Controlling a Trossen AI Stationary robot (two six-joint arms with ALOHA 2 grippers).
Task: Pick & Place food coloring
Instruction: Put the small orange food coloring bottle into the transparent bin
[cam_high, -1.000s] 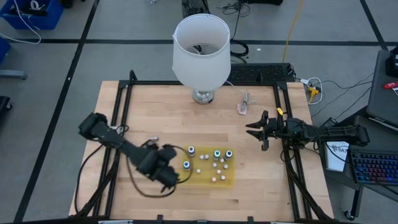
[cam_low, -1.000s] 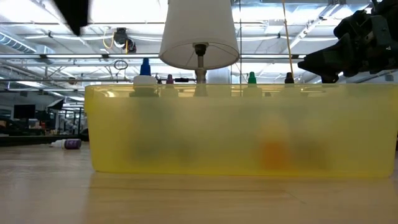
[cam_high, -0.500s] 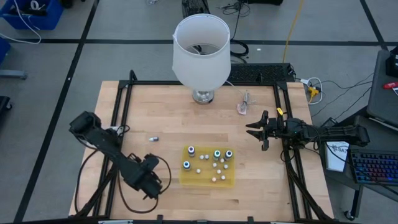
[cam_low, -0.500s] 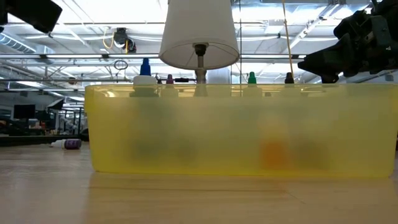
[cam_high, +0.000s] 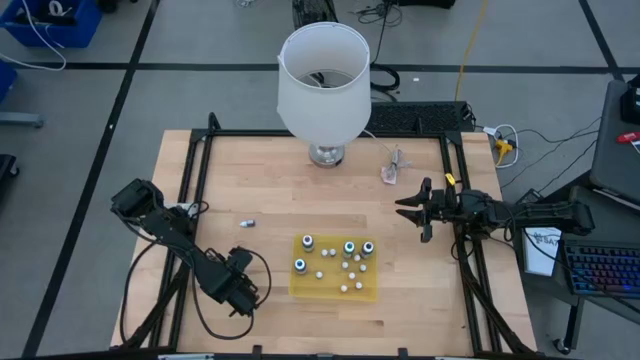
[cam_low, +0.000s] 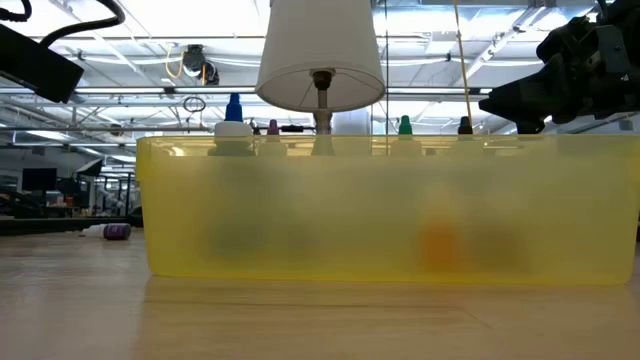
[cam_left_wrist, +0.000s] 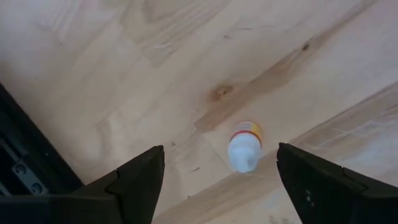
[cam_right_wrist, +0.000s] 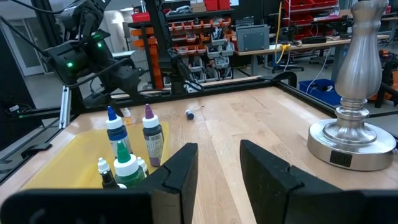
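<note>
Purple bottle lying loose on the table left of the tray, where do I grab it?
Pinch the purple bottle across its body, not the narrow pale cap, straight down with the nearer left gripper. It lies on its side, flanks exposed, and may roll. The right gripper waits.

Overhead camera straight down; low camera level, close against yellow tray (cam_low: 390, 205) (also in overhead, right-wrist views).

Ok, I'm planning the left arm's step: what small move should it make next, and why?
Probably lower the left claw onto the small bottle standing upright on the wood. The claw is open and holds nothing, and its wrist view frames that bottle between the fingers, outside the yellow tray.
</note>
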